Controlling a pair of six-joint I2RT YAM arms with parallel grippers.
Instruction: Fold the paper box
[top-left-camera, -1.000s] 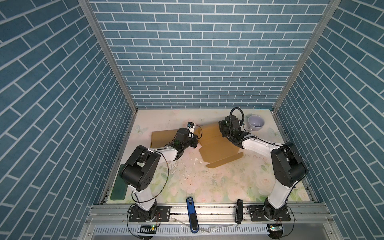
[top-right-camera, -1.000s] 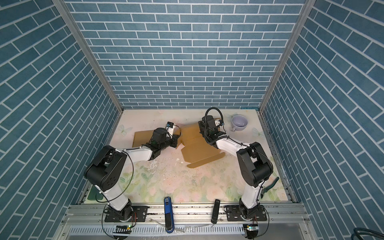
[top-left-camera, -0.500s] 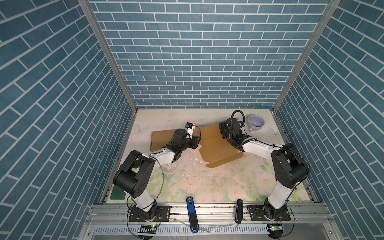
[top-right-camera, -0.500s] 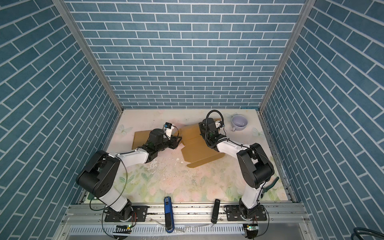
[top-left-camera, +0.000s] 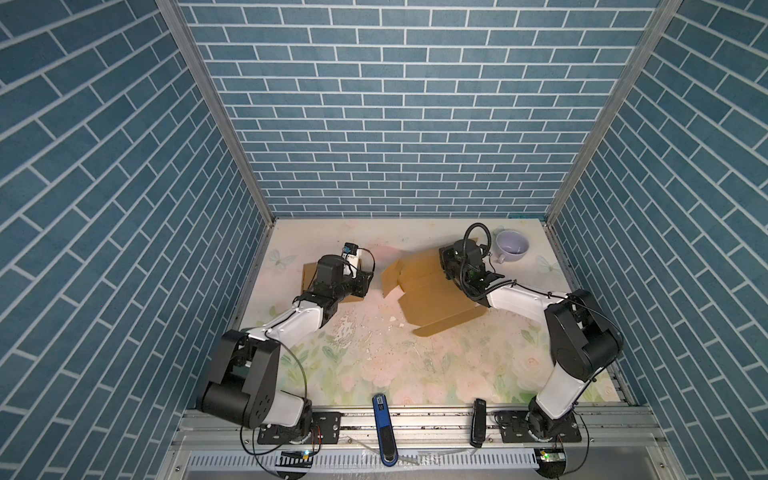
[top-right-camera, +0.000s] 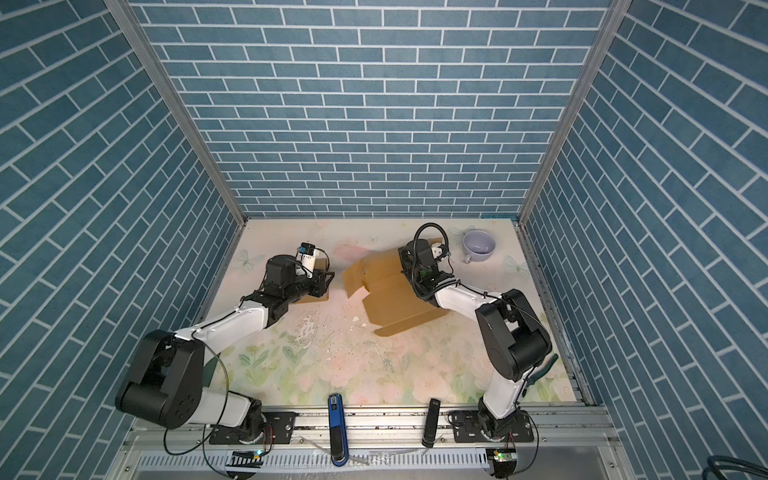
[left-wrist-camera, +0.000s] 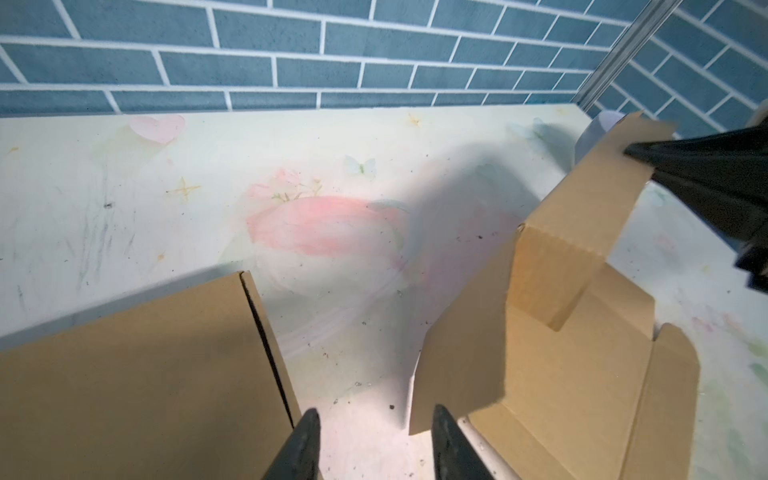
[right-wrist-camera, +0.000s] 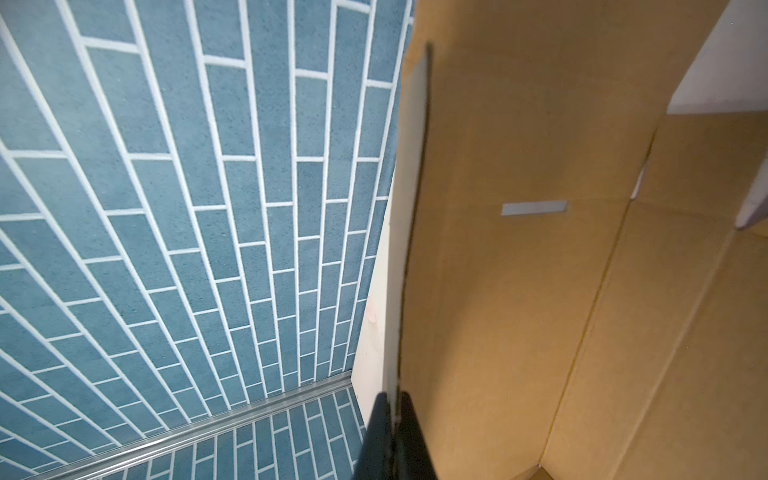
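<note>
Brown corrugated cardboard box (left-wrist-camera: 540, 353) just beside left gripper (left-wrist-camera: 376, 419); jaws spread, nothing between. Flat brown cardboard sheet (left-wrist-camera: 145, 374) beside opposite fingertip. Right gripper (right-wrist-camera: 392, 397) jaws pinch box's raised flap edge. Lilac ceramic cup (top-left-camera: 513, 249) beyond. White wrist-camera label (top-left-camera: 351, 261): print unreadable.

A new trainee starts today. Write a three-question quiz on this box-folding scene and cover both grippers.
1. True or false: the right gripper is shut on a flap of the partly folded brown cardboard box.
2. What does the left gripper hold? A) a box flap B) nothing C) a spoon
3. Name the one drinking vessel in view.

Key: 1 true. 2 B, its jaws stand open and empty. 3 the pale purple ceramic mug.
</note>
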